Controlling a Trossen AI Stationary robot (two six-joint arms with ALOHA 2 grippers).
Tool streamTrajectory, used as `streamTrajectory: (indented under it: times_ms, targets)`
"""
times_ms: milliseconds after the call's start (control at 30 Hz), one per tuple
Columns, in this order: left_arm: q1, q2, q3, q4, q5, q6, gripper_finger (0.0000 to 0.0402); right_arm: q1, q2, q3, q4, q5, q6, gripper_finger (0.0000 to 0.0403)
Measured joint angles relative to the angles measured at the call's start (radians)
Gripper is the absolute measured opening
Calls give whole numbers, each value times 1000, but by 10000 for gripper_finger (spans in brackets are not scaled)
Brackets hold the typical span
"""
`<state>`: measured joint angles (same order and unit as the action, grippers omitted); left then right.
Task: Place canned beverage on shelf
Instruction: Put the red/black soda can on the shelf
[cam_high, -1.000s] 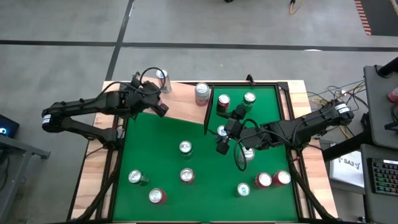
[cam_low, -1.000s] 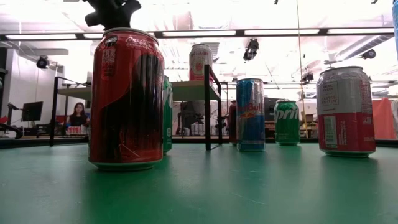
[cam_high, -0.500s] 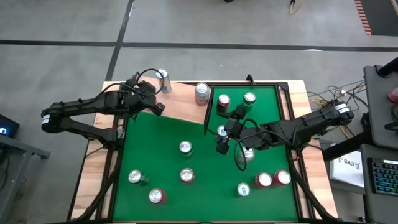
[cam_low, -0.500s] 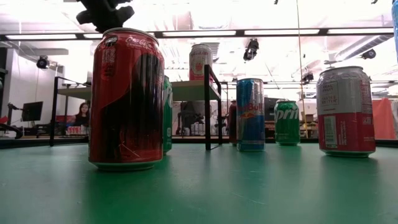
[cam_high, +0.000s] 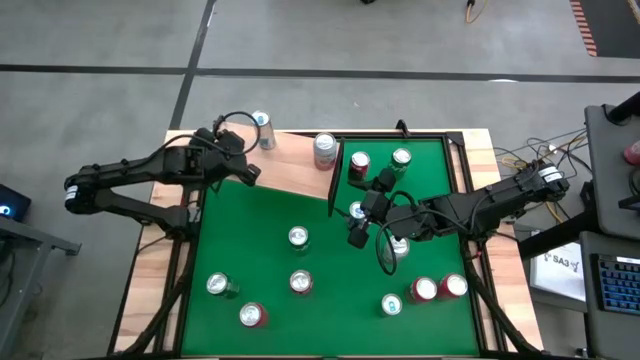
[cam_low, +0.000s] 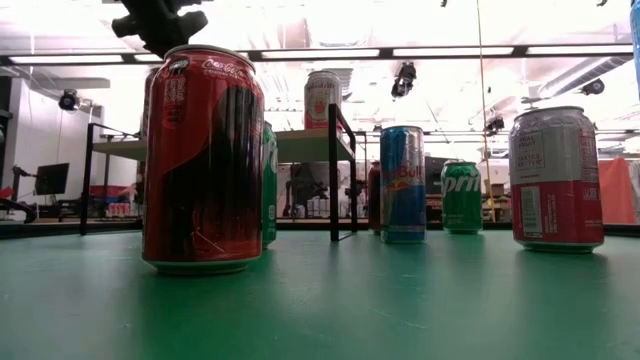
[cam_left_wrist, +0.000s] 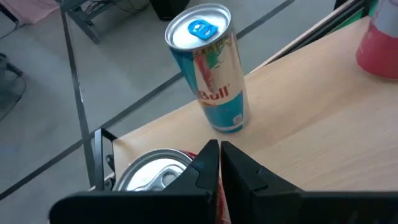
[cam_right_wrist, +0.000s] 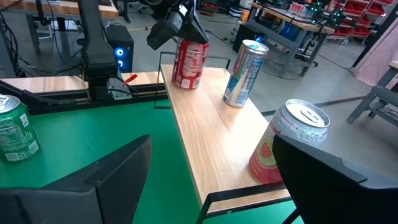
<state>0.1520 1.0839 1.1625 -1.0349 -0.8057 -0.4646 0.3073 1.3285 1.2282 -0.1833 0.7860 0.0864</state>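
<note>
The shelf (cam_high: 290, 170) is a pale wood board at the table's far left, with a dark upright end panel (cam_low: 333, 170). Three cans stand on it: a blue-and-silver can (cam_left_wrist: 214, 74) near its far edge, a pink can (cam_right_wrist: 287, 146) by the end panel, and a red can (cam_right_wrist: 188, 62) under my left gripper. My left gripper (cam_high: 247, 173) is shut above the shelf, its tips (cam_left_wrist: 219, 152) short of the blue-and-silver can. My right gripper (cam_right_wrist: 211, 146) hangs open over the green table to the right of the shelf, with nothing between its fingers. My left gripper's shut fingers (cam_right_wrist: 186, 28) stand right over the red can's top (cam_left_wrist: 155, 171), slanting down toward the far edge. Whether they touch the can I cannot tell.
Several more cans stand on the green table (cam_high: 250, 240): a red one (cam_low: 203, 160), a blue one (cam_low: 402, 185), a green one (cam_low: 461, 197) and a red-and-silver one (cam_low: 555, 180) among them. A dark frame (cam_high: 455, 150) runs along the table's far and right edges.
My left gripper, still shut, has drawn back a little toward the table's left edge and tipped further down. In the high view the blue-and-silver can now shows clear of it, standing where it was.
</note>
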Motion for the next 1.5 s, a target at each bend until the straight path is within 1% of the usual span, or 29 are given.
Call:
streamTrajectory:
  times_ms: [100, 200, 367, 467, 633, 700, 867, 1067, 1300, 1400, 1500]
  targets:
    - [0, -2, -2, -20, 4, -10, 0, 0, 0, 0, 0, 0, 0, 325]
    - [0, -7, -2, -37, -15, -29, 0, 0, 0, 0, 0, 0, 0, 325]
    - [0, -8, -2, -11, -9, -29, 0, 0, 0, -1, 0, 0, 0, 325]
    - [-1, -8, -2, 37, 62, 0, 0, 0, 0, -1, 0, 0, 0, 325]
    - [-1, -5, -1, 153, 218, 93, 0, 0, 0, -1, 0, 0, -2, 325]
    - [3, 5, -1, 147, 241, 115, 0, 0, 0, -1, 0, 0, -1, 325]
    - [33, 31, -1, 109, 234, 117, 0, 0, 0, -2, -2, 0, 5, 325]
    - [50, 50, -1, 69, 140, 116, 0, 0, 0, -2, -1, 0, 20, 325]
    - [70, 57, 0, 48, 130, 107, 0, 0, 0, -2, -1, 0, 26, 325]
    - [77, 56, 0, 19, 93, 89, 0, 0, 0, -2, -1, 0, 27, 325]
    - [82, 54, 0, -6, 84, 75, 0, 0, 0, -2, -1, 0, 29, 325]
